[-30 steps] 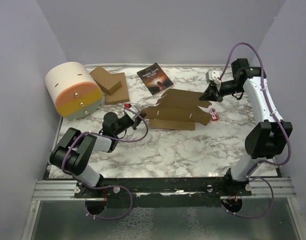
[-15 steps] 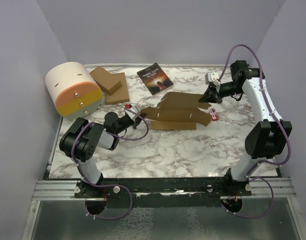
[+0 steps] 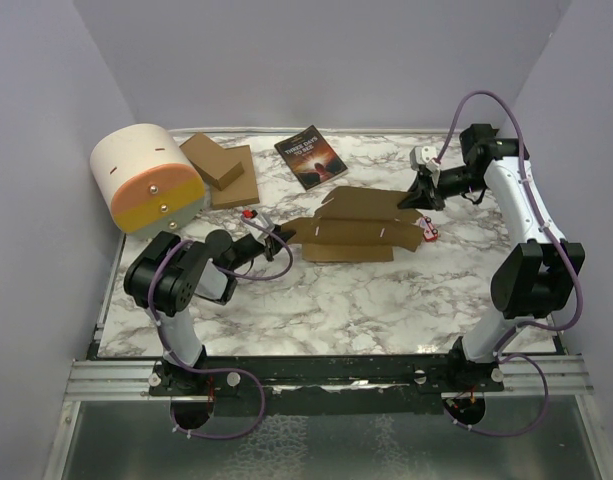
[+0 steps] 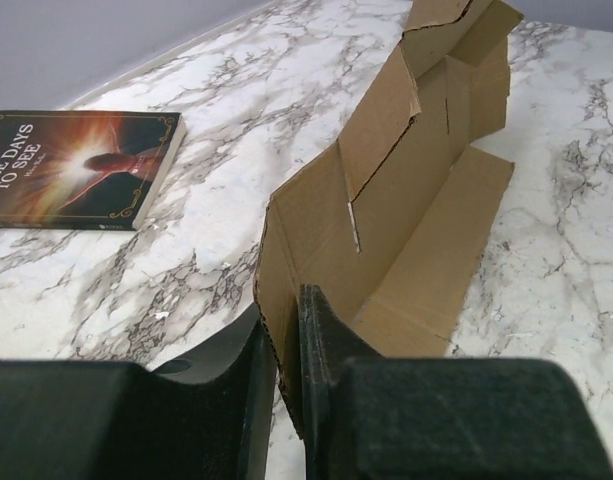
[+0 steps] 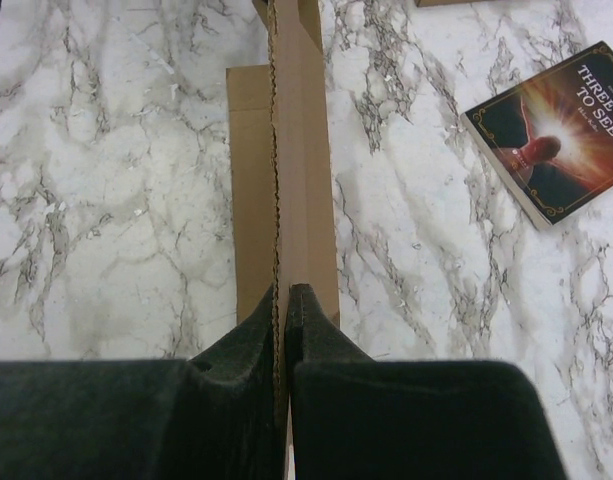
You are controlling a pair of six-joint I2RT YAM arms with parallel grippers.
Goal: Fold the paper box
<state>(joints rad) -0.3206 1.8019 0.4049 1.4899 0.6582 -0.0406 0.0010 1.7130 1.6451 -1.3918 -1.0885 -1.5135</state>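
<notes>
The paper box (image 3: pixel 358 225) is a brown die-cut cardboard sheet, partly raised along a crease in the middle of the marble table. My left gripper (image 3: pixel 282 234) is shut on its left end flap; in the left wrist view the gripper (image 4: pixel 284 345) pinches the edge of the sheet (image 4: pixel 406 190). My right gripper (image 3: pixel 418 197) is shut on its right end; in the right wrist view the gripper (image 5: pixel 283 305) clamps the upright edge of the sheet (image 5: pixel 304 150).
A dark-covered book (image 3: pixel 310 156) lies at the back, also in the left wrist view (image 4: pixel 81 167) and the right wrist view (image 5: pixel 556 125). A stack of flat cardboard pieces (image 3: pixel 221 168) and a cream-and-orange rounded container (image 3: pixel 146 180) sit back left. A small pink object (image 3: pixel 427 231) lies beside the box.
The left arm has turned slightly and its gripper has stayed at the box's left flap. The sheet's rear part has sunk slightly. The right gripper barely moved.
</notes>
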